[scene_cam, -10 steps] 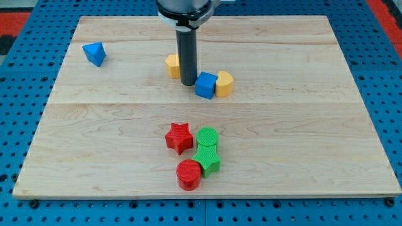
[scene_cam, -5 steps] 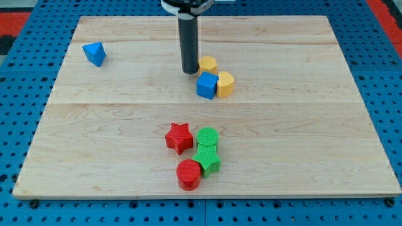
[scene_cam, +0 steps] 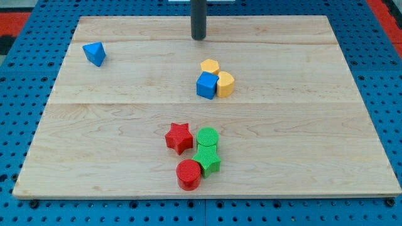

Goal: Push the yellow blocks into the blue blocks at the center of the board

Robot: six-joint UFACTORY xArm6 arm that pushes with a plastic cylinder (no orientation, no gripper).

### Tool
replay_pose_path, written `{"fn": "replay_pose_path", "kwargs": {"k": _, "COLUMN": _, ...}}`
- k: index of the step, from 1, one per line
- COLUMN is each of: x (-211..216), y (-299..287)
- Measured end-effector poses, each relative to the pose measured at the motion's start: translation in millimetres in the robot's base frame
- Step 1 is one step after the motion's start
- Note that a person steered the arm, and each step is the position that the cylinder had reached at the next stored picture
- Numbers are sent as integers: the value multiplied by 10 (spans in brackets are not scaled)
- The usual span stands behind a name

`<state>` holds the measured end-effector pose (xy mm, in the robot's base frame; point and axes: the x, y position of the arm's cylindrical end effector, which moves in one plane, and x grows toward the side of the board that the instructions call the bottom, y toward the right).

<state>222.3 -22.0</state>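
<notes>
A blue cube (scene_cam: 205, 85) sits just above the board's centre. A yellow block (scene_cam: 225, 83) touches its right side. A second yellow block (scene_cam: 209, 66) touches its top edge. A blue triangular block (scene_cam: 94, 53) lies alone at the view's upper left. My tip (scene_cam: 198, 37) is near the view's top, well above the cluster and touching no block.
A red star (scene_cam: 179, 137), a green cylinder (scene_cam: 206, 137), a green block (scene_cam: 206, 159) and a red cylinder (scene_cam: 188, 174) cluster near the view's bottom centre. The wooden board (scene_cam: 314, 125) lies on a blue pegboard.
The small yellow block went from the left of my tip to the blue cube's top edge. My tip then drew back towards the view's top.
</notes>
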Motion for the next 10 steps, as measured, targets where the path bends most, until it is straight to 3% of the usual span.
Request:
{"fn": "replay_pose_path", "kwargs": {"k": 1, "x": -295, "y": -616}}
{"fn": "replay_pose_path", "kwargs": {"k": 2, "x": -67, "y": -1583}}
{"fn": "replay_pose_path", "kwargs": {"k": 3, "x": 349, "y": -1979}}
{"fn": "replay_pose_path", "kwargs": {"k": 5, "x": 1106, "y": -1927}}
{"fn": "replay_pose_path", "kwargs": {"k": 6, "x": 957, "y": -2020}}
{"fn": "replay_pose_path", "kwargs": {"k": 7, "x": 575, "y": -2531}}
{"fn": "replay_pose_path", "kwargs": {"k": 9, "x": 1238, "y": -2607}}
{"fn": "replay_pose_path", "kwargs": {"k": 10, "x": 1670, "y": -2126}}
